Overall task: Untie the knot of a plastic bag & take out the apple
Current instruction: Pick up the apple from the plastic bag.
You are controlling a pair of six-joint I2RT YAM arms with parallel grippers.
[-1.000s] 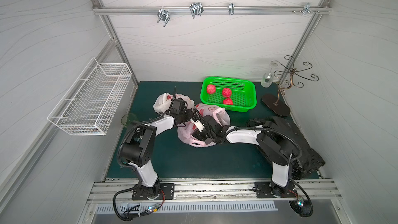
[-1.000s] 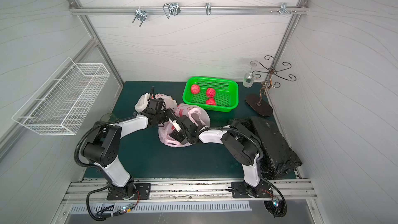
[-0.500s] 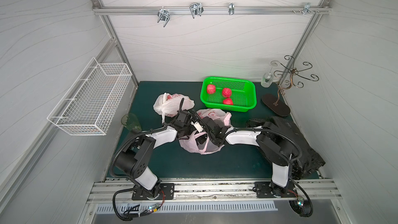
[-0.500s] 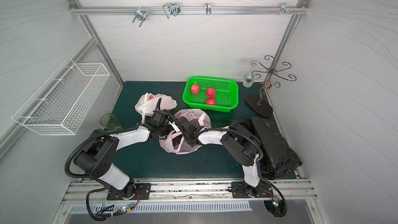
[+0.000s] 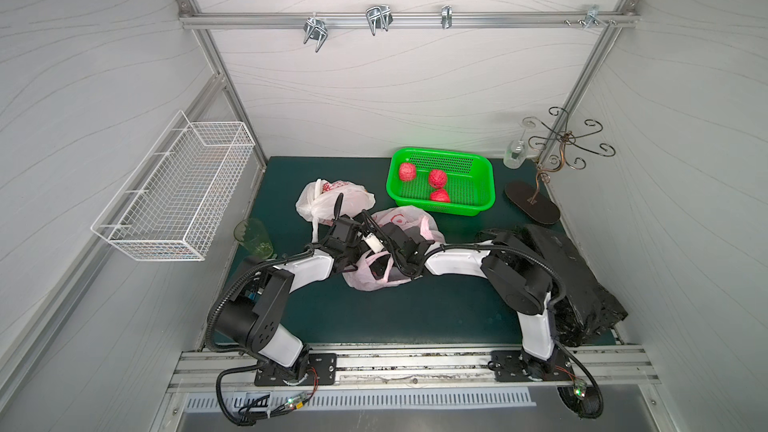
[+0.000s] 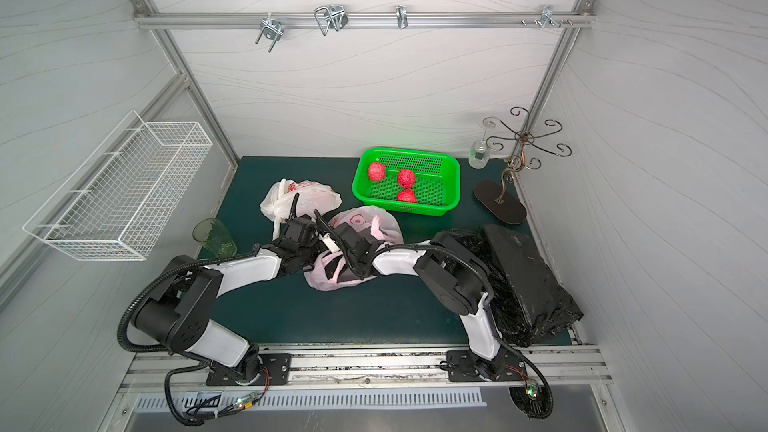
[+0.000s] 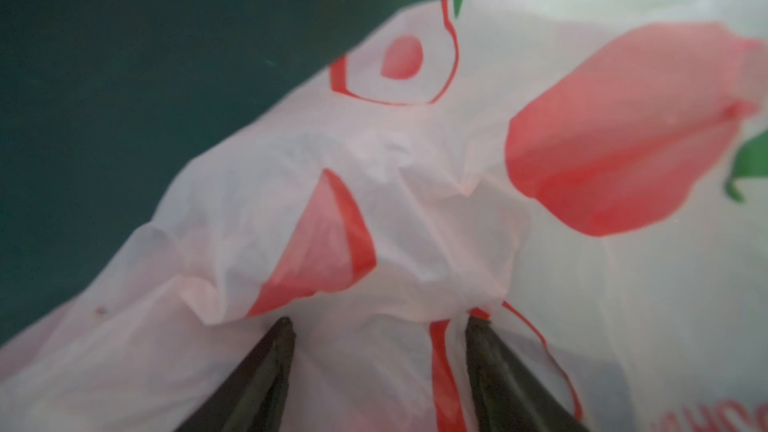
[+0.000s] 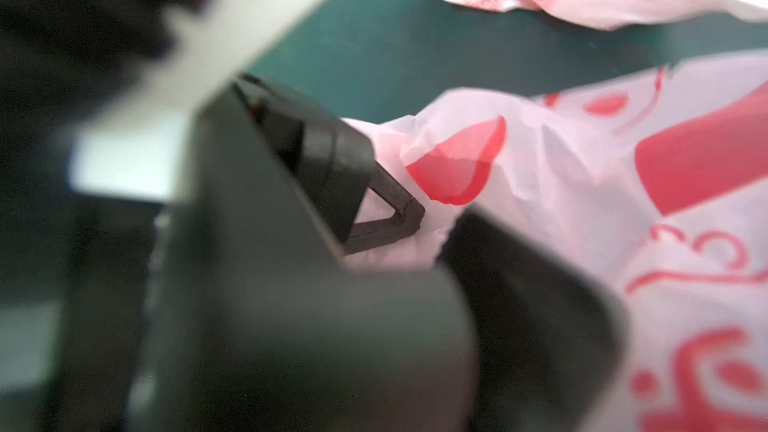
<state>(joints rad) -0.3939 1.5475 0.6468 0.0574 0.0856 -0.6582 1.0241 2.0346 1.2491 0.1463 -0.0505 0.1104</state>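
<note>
Plastic bags: 2. Task bag (image 5: 411,224), pink-white with red print, at centre of mat (image 5: 374,322), between both grippers. Second bag (image 5: 332,201) toward rear left, apart.
Apples (image 5: 437,178): 3, all in green basket (image 5: 453,210); apple inside task bag not discernible.
Left wrist view alone: left gripper (image 7: 376,324) tips apart, touching film.
Top views: right gripper (image 5: 386,263) jaws wide, against bag.

Overhead stereo pair; close wrist views
</note>
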